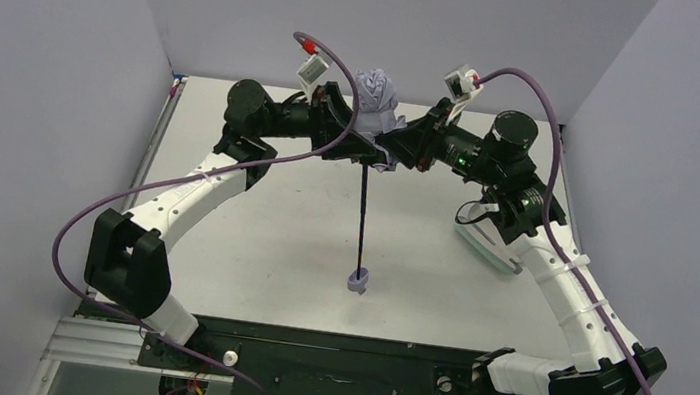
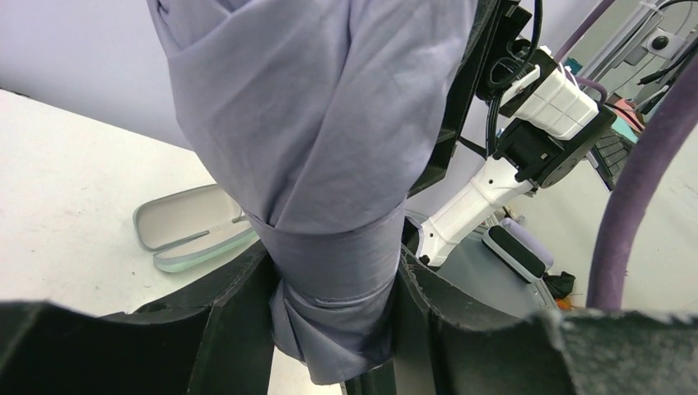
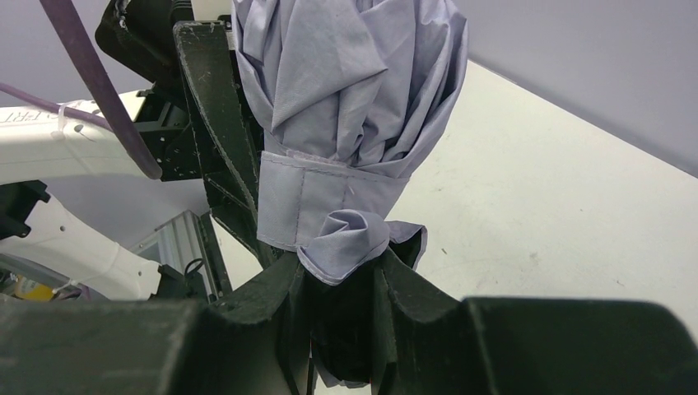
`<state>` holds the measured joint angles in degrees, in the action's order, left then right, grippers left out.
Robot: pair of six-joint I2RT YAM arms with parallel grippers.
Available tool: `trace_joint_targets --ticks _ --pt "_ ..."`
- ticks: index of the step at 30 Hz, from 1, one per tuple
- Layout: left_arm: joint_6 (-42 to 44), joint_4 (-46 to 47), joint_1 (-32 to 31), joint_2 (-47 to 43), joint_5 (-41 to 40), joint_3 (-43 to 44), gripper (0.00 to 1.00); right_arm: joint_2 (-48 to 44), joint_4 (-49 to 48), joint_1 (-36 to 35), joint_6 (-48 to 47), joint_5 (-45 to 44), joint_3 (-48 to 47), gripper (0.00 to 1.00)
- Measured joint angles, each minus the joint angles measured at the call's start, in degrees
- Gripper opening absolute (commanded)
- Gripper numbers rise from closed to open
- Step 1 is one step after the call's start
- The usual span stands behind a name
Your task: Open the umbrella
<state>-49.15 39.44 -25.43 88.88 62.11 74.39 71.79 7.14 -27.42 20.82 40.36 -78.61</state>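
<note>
The umbrella (image 1: 376, 100) is held upright above the table, its lilac-grey canopy bunched and wrapped by its strap. Its thin black shaft (image 1: 363, 209) hangs down, extended, to the small lilac handle (image 1: 357, 279) near the table. My left gripper (image 1: 358, 143) grips the canopy's lower end from the left. In the left wrist view the fabric (image 2: 329, 164) is pinched between the jaws. My right gripper (image 1: 390, 149) grips the same lower end from the right. In the right wrist view the folded fabric (image 3: 350, 99) and strap (image 3: 321, 202) rise from the shut jaws.
The mint-green oval zip case (image 1: 483, 244) lies open on the table by the right arm, also in the left wrist view (image 2: 189, 230). Grey walls enclose the table on three sides. The arm bases sit on the black rail at the near edge.
</note>
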Motion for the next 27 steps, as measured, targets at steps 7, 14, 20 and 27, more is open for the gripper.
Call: trace_joint_targets --ticks 7,14,20,27 --pt "-1.0 0.3 0.1 0.0 -0.3 0.0 0.0 0.0 1.2 0.7 0.2 0.3 -0.9 0.19" --pt "-0.7 -1.0 0.6 0.0 -1.0 0.0 0.0 -0.2 4.2 2.9 0.3 1.5 -2.3 0.4" --pt "0.1 -2.3 2.9 0.0 -2.4 -0.4 0.0 -2.6 6.3 6.2 0.0 1.7 -5.6 0.51" --pt "2.5 -6.4 2.8 0.0 -5.7 -0.4 0.0 -4.3 10.7 4.3 -4.0 -3.2 -9.7 0.52"
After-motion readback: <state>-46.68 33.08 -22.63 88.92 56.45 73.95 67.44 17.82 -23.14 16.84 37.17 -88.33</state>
